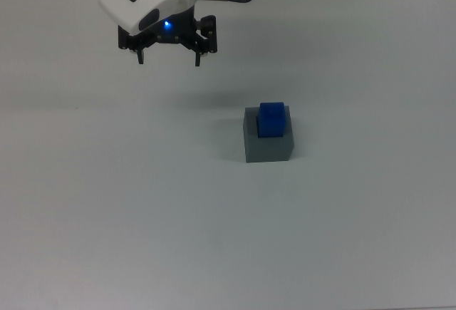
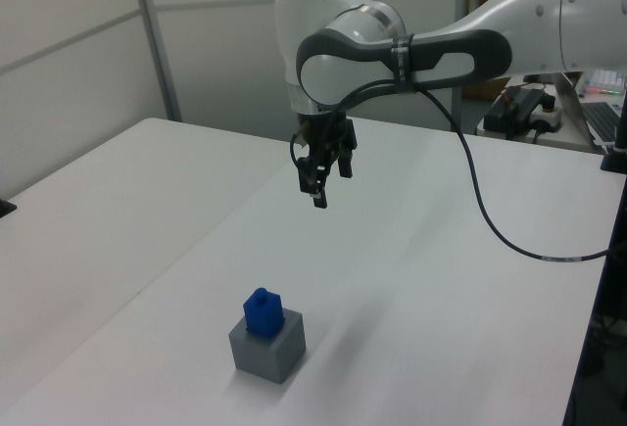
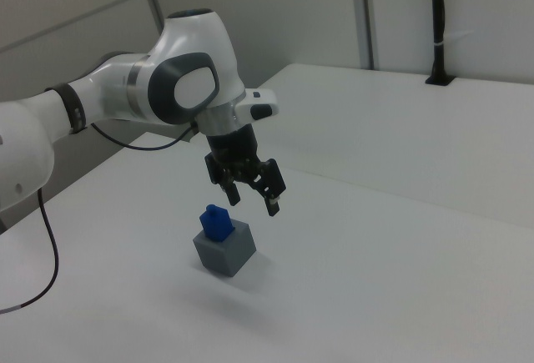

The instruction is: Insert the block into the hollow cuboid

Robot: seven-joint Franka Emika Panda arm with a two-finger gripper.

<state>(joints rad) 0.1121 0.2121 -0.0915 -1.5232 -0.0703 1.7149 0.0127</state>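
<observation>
- You have a matte grey hollow cuboid (image 1: pixel 268 142) on a smooth, plain white bench (image 1: pixel 142 217); its faces are flat and its edges crisp.
- The block (image 1: pixel 271 119) is bright blue, solid-coloured and narrower than the cuboid. It stands in the cuboid's top with its upper part sticking up above the grey rim, slightly tilted in the right view (image 3: pixel 216 221).
- How deep the block sits in the recess is hidden; you cannot see its lower end in any view.
- In the top view the cuboid lies a little right of centre, and the end effector (image 1: pixel 169 59) is at about 10 o'clock from it, well apart and above the bench.
- The end effector's two black fingers are spread wide with nothing between them; a small blue light glows on the glossy white wrist.
- In the left view (image 2: pixel 321 189) a black cable (image 2: pixel 490 225) loops from the arm and runs off at the frame's right edge.
</observation>
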